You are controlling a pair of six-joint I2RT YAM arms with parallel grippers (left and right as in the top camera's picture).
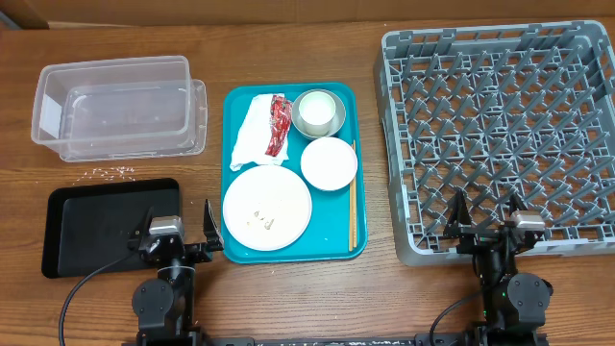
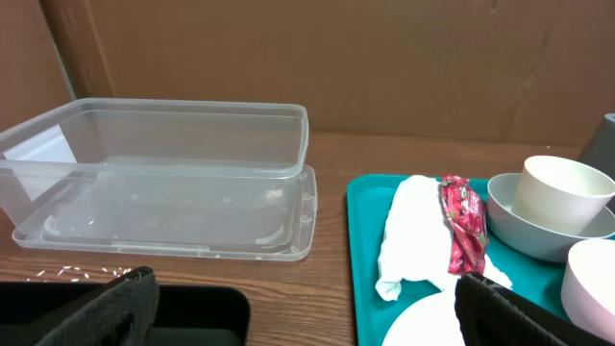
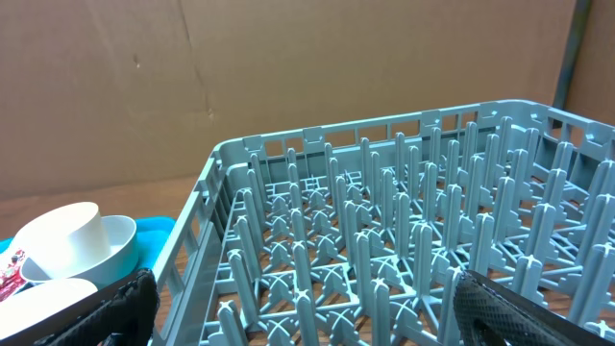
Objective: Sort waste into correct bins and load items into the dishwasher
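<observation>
The left claw point(image 1: 179, 221) and right claw point(image 1: 486, 211) stand spread, holding nothing. The black tray point(image 1: 96, 226) lies nearest; rice grains point(image 1: 108, 174) speckle the surface between it and the clear tub point(image 1: 115, 96). The teal tray point(image 1: 332, 231) carries plate point(image 1: 279, 197), bowl point(image 1: 329, 163), chopsticks point(image 1: 352, 207), napkin point(image 1: 250, 135), red wrapper point(image 1: 279, 125) and cup point(image 1: 317, 108) inside the metal bowl point(image 1: 340, 119) — specks on the plate are too small to name. The grey rack point(image 1: 500, 115) sits right.

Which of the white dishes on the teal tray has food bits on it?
The large round white plate, the biggest and flattest dish: a few pale scraps lie on it. The smaller white bowl and the pale cup show none.
</observation>
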